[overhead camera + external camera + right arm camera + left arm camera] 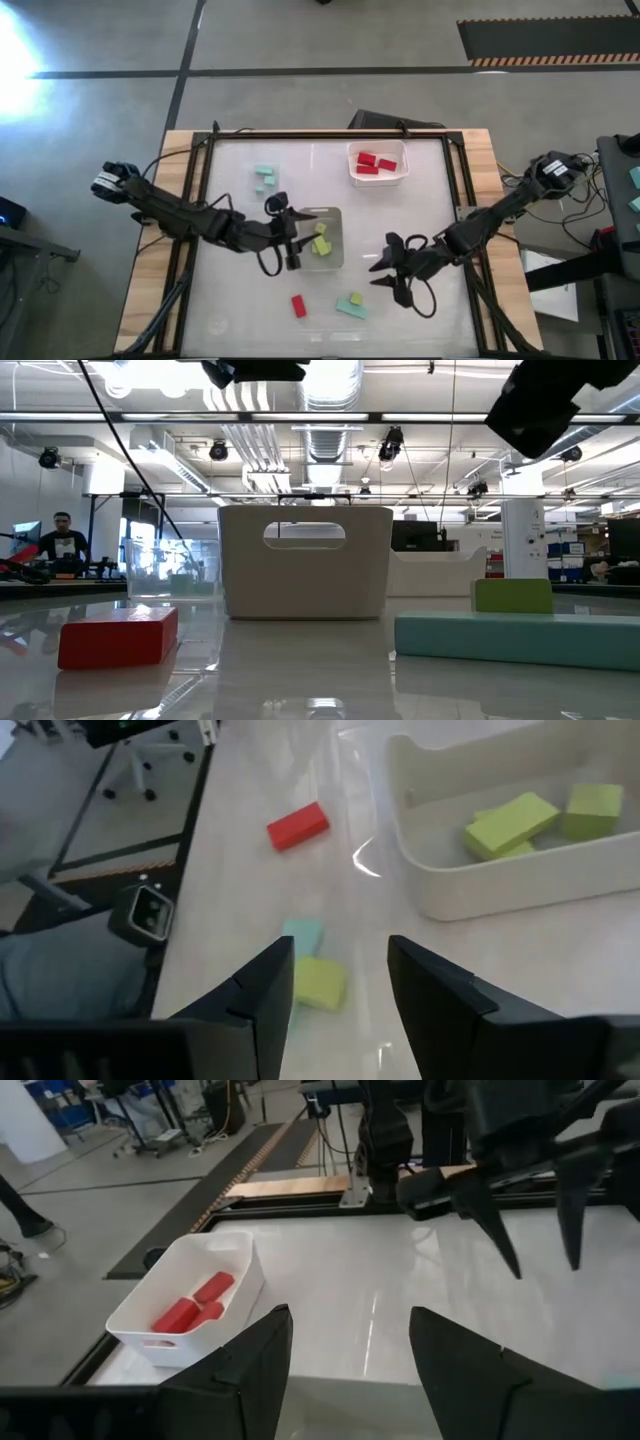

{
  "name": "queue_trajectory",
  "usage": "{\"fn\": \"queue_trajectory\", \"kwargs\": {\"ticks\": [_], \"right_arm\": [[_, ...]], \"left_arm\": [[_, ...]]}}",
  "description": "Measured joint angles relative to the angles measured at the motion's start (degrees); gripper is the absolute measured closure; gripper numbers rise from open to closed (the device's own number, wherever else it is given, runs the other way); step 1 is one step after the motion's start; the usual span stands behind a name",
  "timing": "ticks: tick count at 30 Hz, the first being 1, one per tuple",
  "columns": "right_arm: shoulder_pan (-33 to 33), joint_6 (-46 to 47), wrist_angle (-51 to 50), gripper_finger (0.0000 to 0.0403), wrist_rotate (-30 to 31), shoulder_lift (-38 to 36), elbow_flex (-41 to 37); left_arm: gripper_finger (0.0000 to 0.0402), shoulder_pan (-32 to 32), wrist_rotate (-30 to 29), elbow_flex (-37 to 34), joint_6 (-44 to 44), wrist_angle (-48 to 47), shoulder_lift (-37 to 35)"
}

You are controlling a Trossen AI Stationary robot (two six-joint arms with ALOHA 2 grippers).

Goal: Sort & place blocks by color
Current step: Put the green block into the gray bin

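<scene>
Blocks: red four (298,305), green four (320,245), teal four (264,178); left pincer (291,238), right pincer (393,270) released.

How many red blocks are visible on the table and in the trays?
4: three red blocks in the white tray at the far side, one more red block loose near the front edge. Others may be hidden.

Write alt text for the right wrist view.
The right claw, open and empty, hangs over a glossy white table above a yellow-green block touching a teal block. Farther off lie a lone red block and a white bin holding more yellow-green blocks.
</scene>
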Motion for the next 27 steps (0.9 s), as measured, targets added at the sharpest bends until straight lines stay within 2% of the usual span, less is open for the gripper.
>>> {"fn": "queue_trajectory", "kwargs": {"ticks": [9,13,18,27], "right_arm": [[1.68,-5.06,-4.69,0.0269,0.09,6.51,5.51],[1.79,-11.52,-8.65,0.0267,0.13,10.87,8.7],[1.77,-18.55,-16.85,0.0238,0.15,17.87,14.17],[1.65,-34.61,-24.23,0.0171,-0.52,29.12,23.73]], "left_arm": [[0.0214,-0.4,-0.12,-1.86,-0.01,3.15,0.0],[0.0214,-0.44,-0.1,-1.86,0.06,3.15,0.0],[0.0214,-0.44,-0.1,-1.86,0.08,3.13,0.0],[0.0214,-0.44,-0.02,-1.86,0.1,2.99,0.0]]}}
